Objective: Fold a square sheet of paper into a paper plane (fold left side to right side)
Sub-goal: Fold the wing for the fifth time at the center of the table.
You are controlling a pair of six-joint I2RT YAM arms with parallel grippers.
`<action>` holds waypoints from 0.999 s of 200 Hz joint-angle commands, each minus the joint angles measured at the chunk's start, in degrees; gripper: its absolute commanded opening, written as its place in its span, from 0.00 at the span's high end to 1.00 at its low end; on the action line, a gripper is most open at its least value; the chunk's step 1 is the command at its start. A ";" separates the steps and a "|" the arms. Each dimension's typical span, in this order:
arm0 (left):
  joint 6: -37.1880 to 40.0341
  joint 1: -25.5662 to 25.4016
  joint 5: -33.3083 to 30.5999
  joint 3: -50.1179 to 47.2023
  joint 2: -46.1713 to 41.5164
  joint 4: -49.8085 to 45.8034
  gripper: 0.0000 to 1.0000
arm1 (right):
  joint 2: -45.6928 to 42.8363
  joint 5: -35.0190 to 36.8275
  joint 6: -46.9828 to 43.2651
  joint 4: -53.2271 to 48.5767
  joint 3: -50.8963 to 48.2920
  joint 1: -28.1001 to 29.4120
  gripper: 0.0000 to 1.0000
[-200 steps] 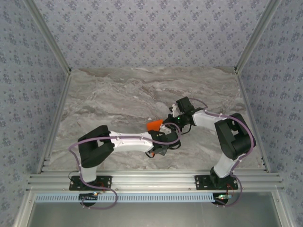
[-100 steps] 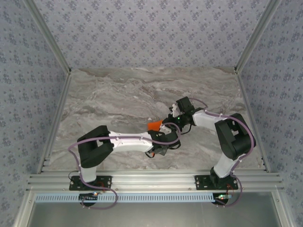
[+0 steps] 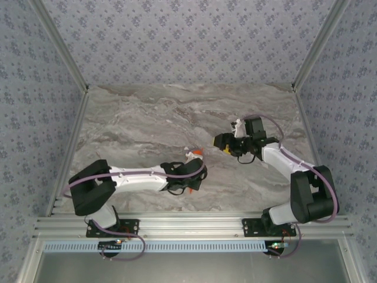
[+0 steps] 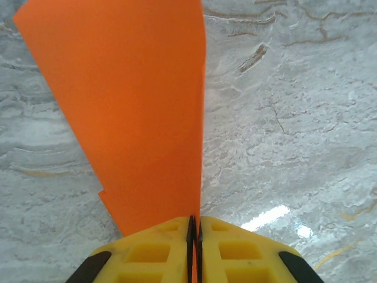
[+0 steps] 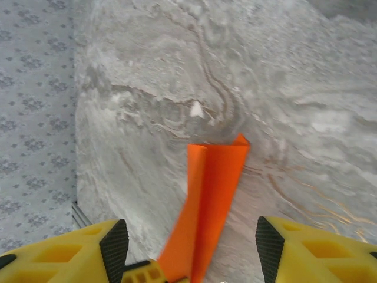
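The orange sheet of paper [image 4: 135, 106] is folded into a narrow, creased plane shape. My left gripper [image 4: 194, 227] is shut on its near end, and the paper fans out ahead of the yellow fingers above the marble. From above, just a little orange pokes out on the far and near sides of the left gripper [image 3: 191, 160]. My right gripper [image 3: 225, 143] hangs to the right of it, apart from the paper. In the right wrist view its jaws [image 5: 191, 242] stand wide open, and the folded paper [image 5: 215, 188] shows between them farther off, untouched.
The marble table [image 3: 147, 118] has patterned walls [image 3: 35, 118] on the left, back and right. An aluminium rail [image 3: 188, 224] runs along the near edge by both arm bases. Open tabletop lies behind and left of the grippers.
The right gripper has opened, let go of the paper and drawn back to the right. The left arm has swung its elbow left, still holding the paper.
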 commanded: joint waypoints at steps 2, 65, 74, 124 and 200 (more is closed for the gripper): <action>-2.54 2.00 6.84 -4.52 -3.05 11.80 0.88 | -1.00 0.68 -4.29 -1.74 -2.13 0.00 0.37; -7.86 5.28 13.02 -13.37 -4.11 26.85 0.88 | -0.53 0.59 -3.84 4.55 -7.43 3.16 0.45; -8.47 5.55 13.65 -14.32 -4.11 28.71 0.88 | -0.31 0.59 -3.86 5.45 -7.92 4.06 0.45; -13.24 8.25 17.83 -20.63 -4.38 41.23 0.88 | 2.21 0.57 -0.74 13.88 -10.61 8.16 0.45; -18.94 11.09 23.43 -24.51 0.01 53.82 0.91 | 8.03 1.91 0.77 18.31 -8.27 12.78 0.46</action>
